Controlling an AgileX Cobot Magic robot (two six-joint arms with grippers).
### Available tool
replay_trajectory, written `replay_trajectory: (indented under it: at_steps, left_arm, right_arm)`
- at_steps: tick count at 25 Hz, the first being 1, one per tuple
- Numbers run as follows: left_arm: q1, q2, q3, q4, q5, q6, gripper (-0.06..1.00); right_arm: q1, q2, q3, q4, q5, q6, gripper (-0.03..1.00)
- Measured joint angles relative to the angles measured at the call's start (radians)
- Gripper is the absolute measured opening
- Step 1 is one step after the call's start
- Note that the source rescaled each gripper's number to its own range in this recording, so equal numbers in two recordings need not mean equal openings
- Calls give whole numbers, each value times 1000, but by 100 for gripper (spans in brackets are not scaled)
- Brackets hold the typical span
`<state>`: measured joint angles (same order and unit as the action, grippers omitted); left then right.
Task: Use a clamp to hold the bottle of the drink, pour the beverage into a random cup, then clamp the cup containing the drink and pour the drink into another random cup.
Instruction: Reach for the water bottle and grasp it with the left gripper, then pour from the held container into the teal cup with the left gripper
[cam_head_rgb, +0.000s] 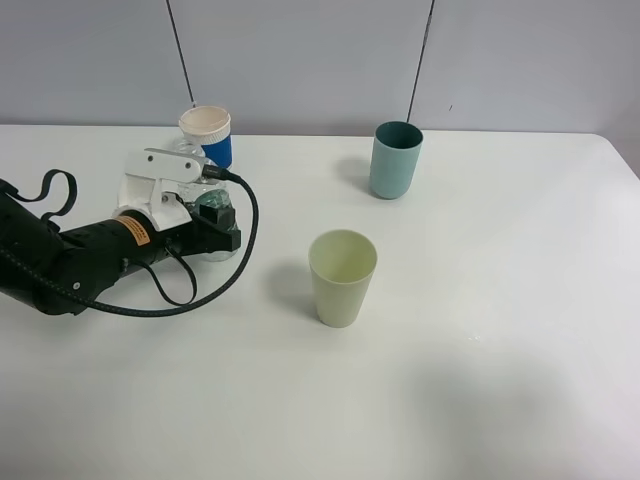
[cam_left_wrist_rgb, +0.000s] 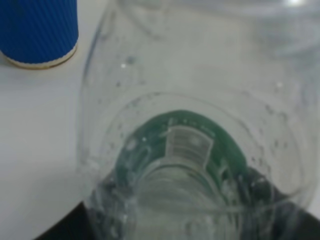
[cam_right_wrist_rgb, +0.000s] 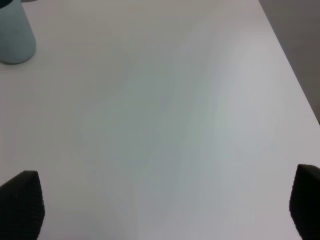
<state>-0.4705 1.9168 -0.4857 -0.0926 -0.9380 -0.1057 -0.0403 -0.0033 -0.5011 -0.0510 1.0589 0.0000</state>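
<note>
The bottle of the drink (cam_head_rgb: 212, 208), clear plastic with a green label, stands at the table's left between the fingers of my left gripper (cam_head_rgb: 215, 228), which is shut on it. In the left wrist view the bottle (cam_left_wrist_rgb: 200, 125) fills the frame, with droplets on its wall; the beverage cannot be told apart from the clear plastic. The teal-blue cup (cam_head_rgb: 396, 160) stands at the back, right of centre, and shows as well in the right wrist view (cam_right_wrist_rgb: 12, 35). In the middle of the table is the pale green cup (cam_head_rgb: 342, 277). My right gripper (cam_right_wrist_rgb: 165, 210) is open over bare table, holding nothing.
A blue-and-white paper cup (cam_head_rgb: 206, 135) stands just behind the bottle, close to the left gripper, and appears in the left wrist view (cam_left_wrist_rgb: 37, 30). The white table (cam_head_rgb: 480, 380) ends at a grey wall behind. A black cable loops from the left arm.
</note>
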Motion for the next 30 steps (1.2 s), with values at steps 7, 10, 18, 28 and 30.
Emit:
replay_trajectory:
  at_steps: [7,10,18,28,30]
  left_arm:
    - [0,-1,0,-82,1,0,1]
    - [-1,-18,0,-136,28,0,1]
    - [-49,-116,-14,-470,117,138,1]
    - [-160,-146,-211,-1107,217,847,1]
    - [-182,-146,-262,-1229,217,1000,1]
  right_arm:
    - [0,0,0,0,0,0,100]
    - [0,0,0,0,0,0,100]
    - [0,0,0,0,0,0,100]
    - [0,0,0,0,0,0,100]
    - [0,0,0,0,0,0,100]
